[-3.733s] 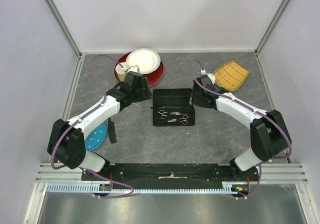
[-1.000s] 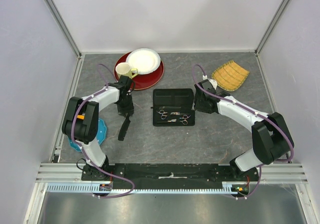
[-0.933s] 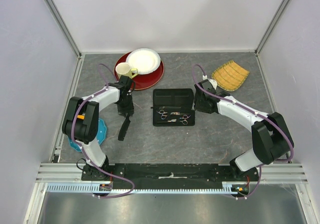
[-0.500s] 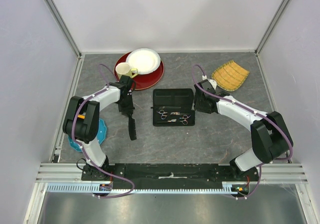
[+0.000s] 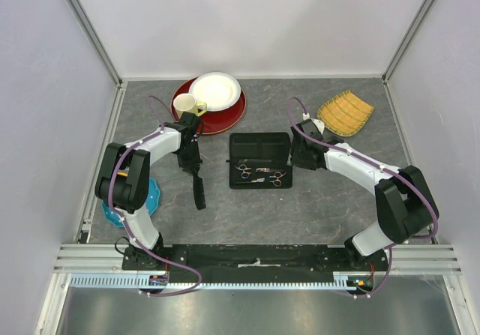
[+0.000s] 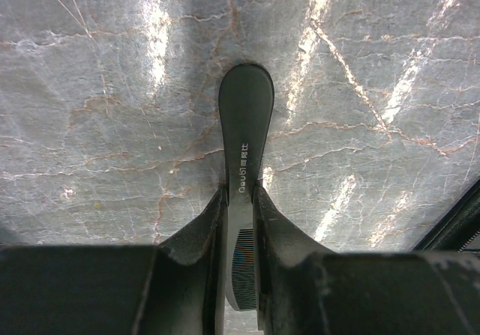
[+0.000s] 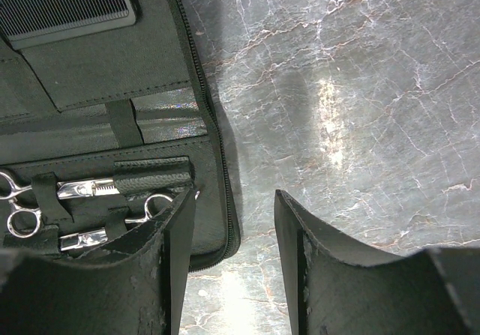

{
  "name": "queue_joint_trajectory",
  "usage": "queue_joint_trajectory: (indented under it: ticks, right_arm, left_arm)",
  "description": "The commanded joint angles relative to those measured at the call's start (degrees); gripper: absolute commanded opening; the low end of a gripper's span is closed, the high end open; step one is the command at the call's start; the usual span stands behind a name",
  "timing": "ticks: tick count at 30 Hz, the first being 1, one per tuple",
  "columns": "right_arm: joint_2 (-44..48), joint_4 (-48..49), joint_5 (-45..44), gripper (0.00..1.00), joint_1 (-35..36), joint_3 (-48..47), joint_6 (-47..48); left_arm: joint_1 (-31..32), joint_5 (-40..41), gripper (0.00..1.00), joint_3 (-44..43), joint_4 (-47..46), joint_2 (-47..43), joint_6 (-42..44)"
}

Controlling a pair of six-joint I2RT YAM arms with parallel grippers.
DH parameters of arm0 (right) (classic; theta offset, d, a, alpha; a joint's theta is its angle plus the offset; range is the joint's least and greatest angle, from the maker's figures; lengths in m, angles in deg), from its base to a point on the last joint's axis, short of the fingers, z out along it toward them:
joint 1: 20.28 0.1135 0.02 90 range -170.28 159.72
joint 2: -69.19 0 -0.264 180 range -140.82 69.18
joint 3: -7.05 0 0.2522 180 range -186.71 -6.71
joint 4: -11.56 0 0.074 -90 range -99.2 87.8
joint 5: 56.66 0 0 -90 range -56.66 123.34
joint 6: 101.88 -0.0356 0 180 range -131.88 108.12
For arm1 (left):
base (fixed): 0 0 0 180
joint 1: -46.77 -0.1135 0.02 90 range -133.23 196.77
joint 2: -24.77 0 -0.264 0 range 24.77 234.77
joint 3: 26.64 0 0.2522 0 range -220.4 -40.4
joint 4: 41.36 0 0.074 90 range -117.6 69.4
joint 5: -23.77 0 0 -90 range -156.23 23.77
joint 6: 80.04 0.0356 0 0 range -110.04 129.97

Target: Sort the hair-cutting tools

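Handled comb (image 5: 197, 190): is hanging in the left gripper's hold near the front of the table (image 5: 315, 207), left of the case; its rounded handle end (image 6: 246, 118) is sticking out past the fingertips in the wrist view (whether it is touching the stone, I cannot tell).
Left gripper (image 5: 190, 164): is clamping both fingers tight on the comb's shaft, with no gap showing at either side.
Blue dish (image 5: 150, 194): is lying under the left arm's elbow, partly hidden by it, just left of the comb.
Case (image 5: 259, 144): is lying open and flat at mid-table, between the two grippers.
Scissors (image 5: 243, 171): are sitting strapped in the near half of the case, ring handles showing.
Right gripper (image 7: 232, 200): is hovering at the case's right edge with its fingers standing apart and nothing between them; one finger is hanging over the zipped rim, the other over bare stone.
Second comb (image 7: 64, 5): is resting in the far half of the case, teeth showing above a pocket.
Mug (image 5: 187, 106): is standing on the red plate (image 5: 229, 118), just beyond the left gripper and close to its wrist.
White plate (image 5: 216, 90): is lying on the red one, at the back.
Woven tray (image 5: 346, 112): is lying at the far right, beyond the right gripper and apart from it.
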Motion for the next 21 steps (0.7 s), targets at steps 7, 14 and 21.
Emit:
queue_joint_trajectory:
  ticks: [7,14,21]
  right_arm:
    - [0.82,1.93,0.93,0.54,-0.17,-1.97,0.87]
    - [0.73,2.11,1.28,0.54,-0.17,-2.32,0.78]
    - [0.73,2.2,1.72,0.54,-0.26,-2.76,0.87]
  left_arm:
    - [1.9,0.11,0.02,2.68,0.68,1.75,-0.97]
    - [3.57,1.34,0.02,3.03,0.77,-1.77,-1.49]
    - [4.45,2.4,0.02,3.39,0.33,-6.51,-1.67]
